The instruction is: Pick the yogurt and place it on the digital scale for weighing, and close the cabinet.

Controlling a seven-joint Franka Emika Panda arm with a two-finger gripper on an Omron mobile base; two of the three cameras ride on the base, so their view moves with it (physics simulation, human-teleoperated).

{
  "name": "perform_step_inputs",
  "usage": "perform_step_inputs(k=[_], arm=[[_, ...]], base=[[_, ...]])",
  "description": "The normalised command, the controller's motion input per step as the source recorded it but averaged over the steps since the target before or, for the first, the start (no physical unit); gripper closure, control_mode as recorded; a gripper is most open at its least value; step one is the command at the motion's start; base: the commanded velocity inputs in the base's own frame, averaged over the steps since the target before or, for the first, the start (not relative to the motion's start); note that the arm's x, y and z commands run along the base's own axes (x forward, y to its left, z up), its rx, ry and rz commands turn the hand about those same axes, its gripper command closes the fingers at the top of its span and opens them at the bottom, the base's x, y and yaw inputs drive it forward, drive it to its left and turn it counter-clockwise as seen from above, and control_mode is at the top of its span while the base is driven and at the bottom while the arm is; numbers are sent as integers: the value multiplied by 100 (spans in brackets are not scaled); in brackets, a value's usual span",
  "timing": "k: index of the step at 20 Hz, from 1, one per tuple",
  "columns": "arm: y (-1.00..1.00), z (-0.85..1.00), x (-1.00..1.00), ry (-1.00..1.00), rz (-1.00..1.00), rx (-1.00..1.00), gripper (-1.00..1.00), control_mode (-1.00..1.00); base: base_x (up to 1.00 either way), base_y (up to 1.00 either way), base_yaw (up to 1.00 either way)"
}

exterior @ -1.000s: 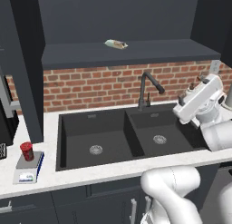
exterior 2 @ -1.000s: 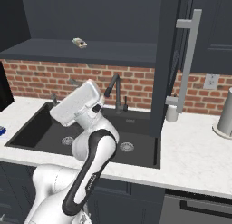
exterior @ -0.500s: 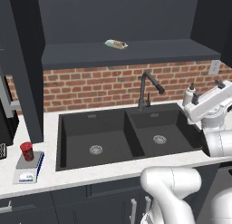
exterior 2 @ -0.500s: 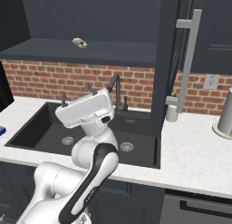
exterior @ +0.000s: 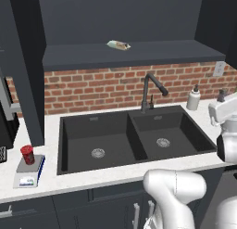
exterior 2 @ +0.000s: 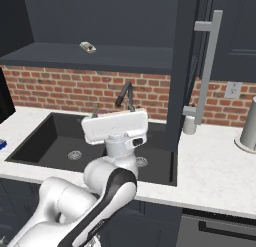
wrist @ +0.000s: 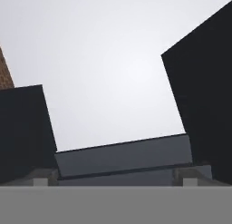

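The yogurt (exterior: pixel 27 154), a small red cup, stands upright on the digital scale (exterior: pixel 28 171) at the left end of the counter. The cabinet (exterior: pixel 129 54) above the sink is open. Its left door (exterior: pixel 25 70) juts out over the counter, and its right door (exterior 2: pixel 182 66) with the long silver handle (exterior 2: pixel 207 66) stands out edge-on. My gripper (exterior 2: pixel 114 112) hangs over the right half of the sink, far from the yogurt. It is open, with nothing between its fingertips (wrist: pixel 41 180), and points up at the ceiling and dark cabinet panels.
A black double sink (exterior: pixel 129 140) with a dark faucet (exterior: pixel 150 91) fills the counter's middle. A white soap bottle (exterior: pixel 193 99) stands at its back right. A pale packet (exterior: pixel 118 45) lies on the cabinet shelf. A metal canister (exterior 2: pixel 250 126) sits at far right.
The hand has swung rightward and turned, from tilted toward the sink's left side to level and wide above it. The yogurt stays on the scale and the doors have not moved.
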Motion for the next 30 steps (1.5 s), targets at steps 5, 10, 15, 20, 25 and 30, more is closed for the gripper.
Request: perform_step_inputs(k=[5,10,15,20,25,30], arm=[[-38,-14,0,35,0,2,-100,-100],[-41,-21,0,33,0,1,-100,-100],[-48,-16,0,17,0,4,-100,-100],[-49,-20,-1,3,0,6,-100,-100],[-55,-39,0,7,0,9,-100,-100],[-65,-33,0,5,0,13,-100,-100]], base=[[0,0,0],[0,0,0],[0,0,0],[0,0,0],[0,0,0],[0,0,0]])
